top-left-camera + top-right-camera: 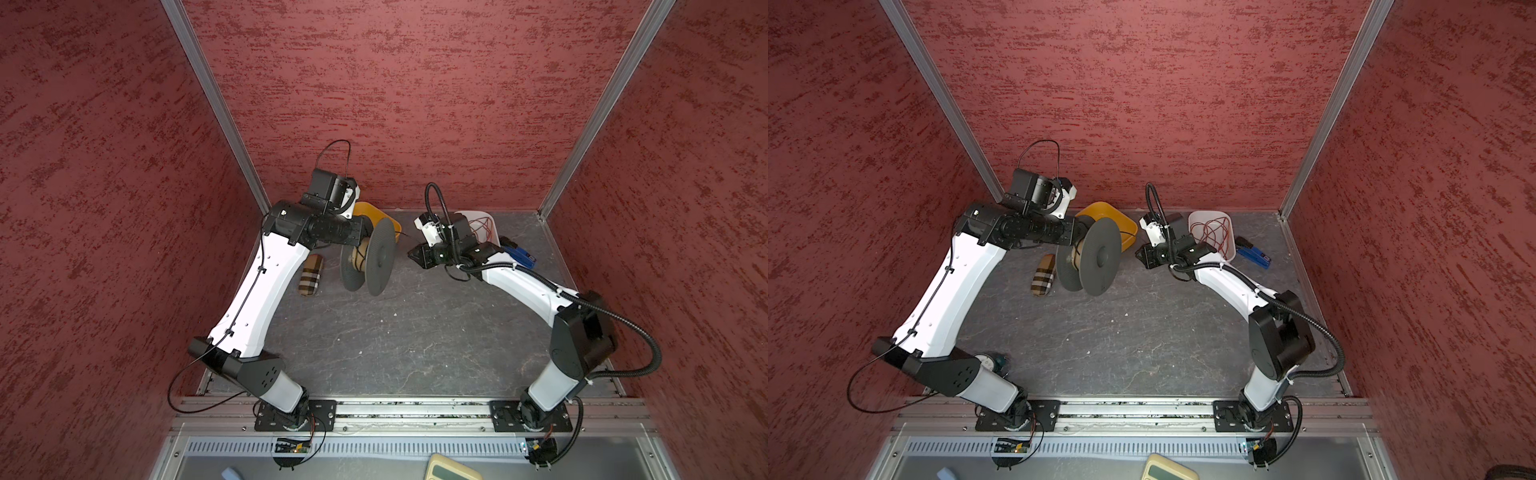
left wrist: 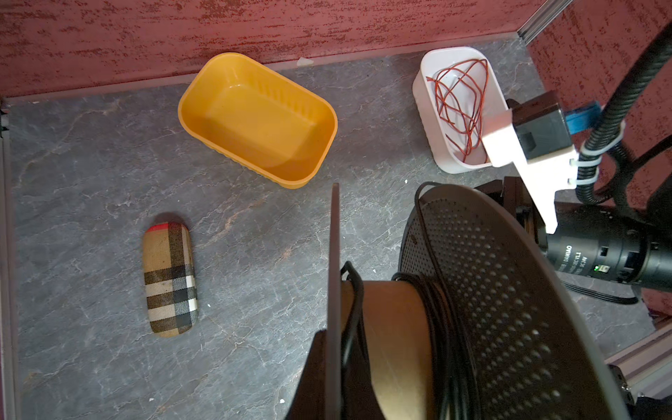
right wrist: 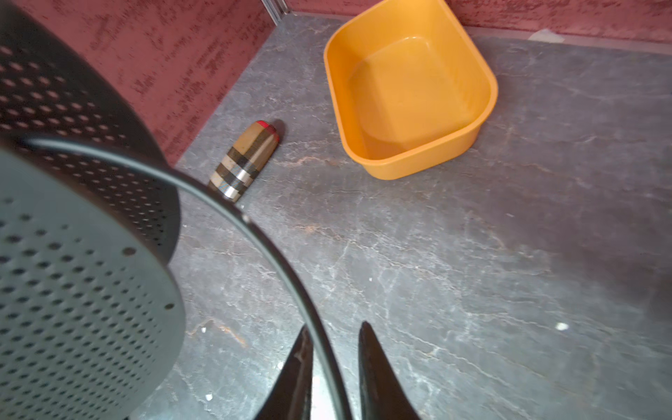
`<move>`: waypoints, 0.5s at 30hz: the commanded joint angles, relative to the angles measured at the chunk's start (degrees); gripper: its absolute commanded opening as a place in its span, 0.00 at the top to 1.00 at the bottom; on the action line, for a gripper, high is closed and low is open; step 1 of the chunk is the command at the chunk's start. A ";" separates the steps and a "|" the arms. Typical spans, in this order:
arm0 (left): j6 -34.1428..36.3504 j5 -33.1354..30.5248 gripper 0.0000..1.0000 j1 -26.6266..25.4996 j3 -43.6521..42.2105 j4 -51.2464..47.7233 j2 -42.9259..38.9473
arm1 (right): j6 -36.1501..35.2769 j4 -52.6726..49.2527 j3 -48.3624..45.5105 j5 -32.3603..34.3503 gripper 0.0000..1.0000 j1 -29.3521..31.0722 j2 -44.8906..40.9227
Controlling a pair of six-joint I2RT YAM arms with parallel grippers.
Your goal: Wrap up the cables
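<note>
A dark grey spool (image 1: 380, 257) with perforated flanges and a tan core (image 2: 392, 327) hangs above the table in both top views. My left gripper (image 2: 334, 363) is shut on the thin edge of one flange. Turns of the thin black cable (image 2: 442, 327) lie on the core against the other flange. A loose stretch of the cable (image 3: 276, 254) arcs from the spool and passes between the fingers of my right gripper (image 3: 334, 327). That gripper's jaws stand a little apart, with the cable near one finger and a gap to the other. It sits just right of the spool (image 1: 1100, 257).
An orange tub (image 2: 254, 116) stands by the back wall behind the spool. A white tub (image 2: 432, 120) holding red-brown wires (image 2: 458, 98) stands at the back right, with a blue object (image 1: 519, 253) beside it. A plaid case (image 2: 171, 280) lies left of the spool.
</note>
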 commanded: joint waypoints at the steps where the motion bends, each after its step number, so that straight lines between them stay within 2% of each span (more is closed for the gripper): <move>1: -2.57 3.75 1.00 0.93 2.62 4.02 -1.70 | 1.13 5.59 -1.75 -3.91 0.72 -0.33 -3.45; 15: -4.77 5.95 1.00 2.56 3.17 1.75 0.23 | 2.37 7.75 -4.50 -5.23 0.49 -0.95 -6.16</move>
